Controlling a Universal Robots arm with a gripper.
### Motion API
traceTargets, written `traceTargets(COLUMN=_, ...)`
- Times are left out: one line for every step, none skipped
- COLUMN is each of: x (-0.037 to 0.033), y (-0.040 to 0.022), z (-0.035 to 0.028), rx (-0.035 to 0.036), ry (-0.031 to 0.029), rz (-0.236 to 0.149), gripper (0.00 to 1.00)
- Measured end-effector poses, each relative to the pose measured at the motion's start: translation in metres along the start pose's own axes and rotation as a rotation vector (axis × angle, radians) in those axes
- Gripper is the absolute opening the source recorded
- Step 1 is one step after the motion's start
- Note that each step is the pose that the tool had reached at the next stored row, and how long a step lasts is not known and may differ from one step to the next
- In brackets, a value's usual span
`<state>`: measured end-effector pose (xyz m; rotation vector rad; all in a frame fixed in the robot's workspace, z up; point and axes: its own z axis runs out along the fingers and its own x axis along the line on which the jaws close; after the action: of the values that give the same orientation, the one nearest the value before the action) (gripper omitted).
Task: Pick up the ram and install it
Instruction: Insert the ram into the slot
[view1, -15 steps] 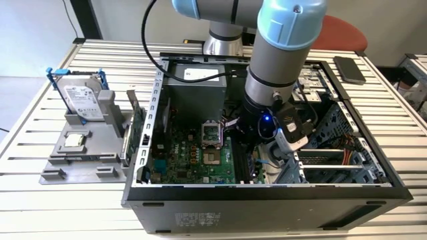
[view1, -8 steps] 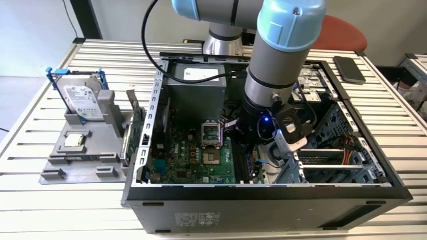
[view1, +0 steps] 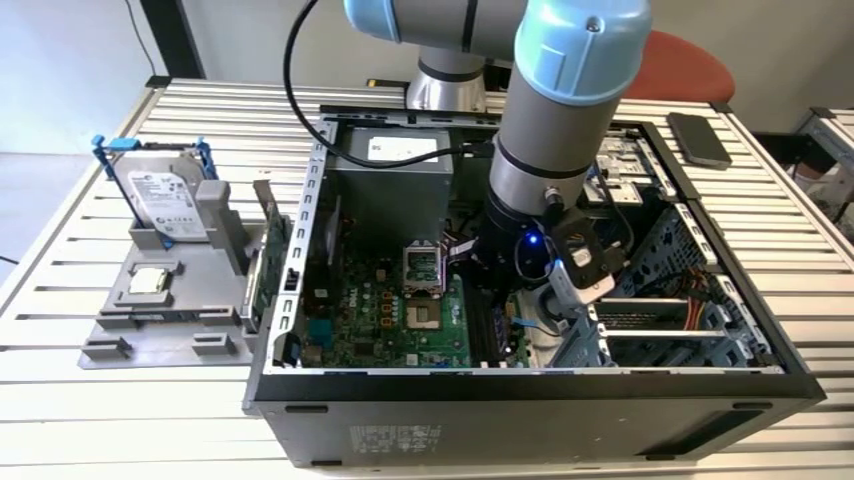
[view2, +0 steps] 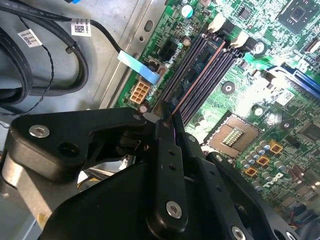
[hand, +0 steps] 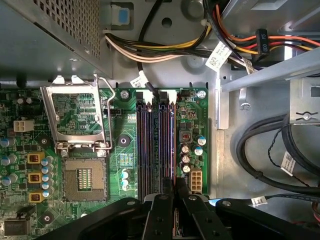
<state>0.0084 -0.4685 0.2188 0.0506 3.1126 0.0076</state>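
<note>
Reaching into the open case (view1: 534, 385), the arm (view1: 561, 130) stands over the board's edge on the exterior view's right.

- Board (view1: 387, 320): green, lying flat in the case, with its empty processor socket (hand: 85, 180) uncovered.
- Gripper (view2: 169, 120): black, low over the middle of the slots. The fingers (hand: 161, 210) are drawn almost together, pinching a thin edge.
- Slots (hand: 150, 145): a parallel dark row just beside the socket.
- Ram (view2: 199, 78): read as the slim coppery edge running from the fingertips along one slot, seen edge-on. Whether it is seated I cannot tell.
- Latches (view2: 217, 22): pale clips at the slots' far end.

Step, as judged: insertion, with pickup done. Seating calls for the stick to be parallel to its slot, for open latches, and for a straight, even press. A tilt risks jamming one end.
</note>
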Motion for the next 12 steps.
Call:
traceTargets(x=0.0, y=0.0, z=0.0, rx=0.0, ry=0.0, rz=0.0, gripper=0.0)
traceTargets(x=0.0, y=0.0, z=0.0, rx=0.0, ry=0.0, rz=0.0, gripper=0.0)
traceTargets(x=0.0, y=0.0, z=0.0002, rx=0.0, ry=0.0, rz=0.0, gripper=0.0)
traceTargets(x=0.0, y=0.0, z=0.0003, rx=-0.0001, ry=0.0, rz=0.0, gripper=0.0)
traceTargets(x=0.0, y=0.0, z=0.0003, rx=-0.0001, ry=0.0, rz=-0.002, gripper=0.0)
traceTargets(x=0.0, y=0.0, z=0.0003, rx=-0.0001, ry=0.0, rz=-0.004, gripper=0.0)
traceTargets(x=-0.0001, y=0.0, z=0.0003, rx=-0.0002, ry=0.0, rz=-0.007, gripper=0.0)
traceTargets(x=-0.0001, y=0.0, z=0.0003, rx=-0.0003, ry=0.0001, rz=-0.012, gripper=0.0)
traceTargets(x=-0.0002, y=0.0001, z=0.0004, rx=-0.0005, ry=0.0001, rz=-0.016, gripper=0.0)
traceTargets(x=-0.0002, y=0.0, z=0.0004, rx=-0.0007, ry=0.0001, rz=-0.021, gripper=0.0)
traceTargets(x=-0.0002, y=0.0, z=0.0005, rx=-0.0008, ry=0.0001, rz=-0.025, gripper=0.0)
traceTargets(x=-0.0002, y=0.0, z=0.0007, rx=-0.0007, ry=0.0001, rz=-0.025, gripper=0.0)
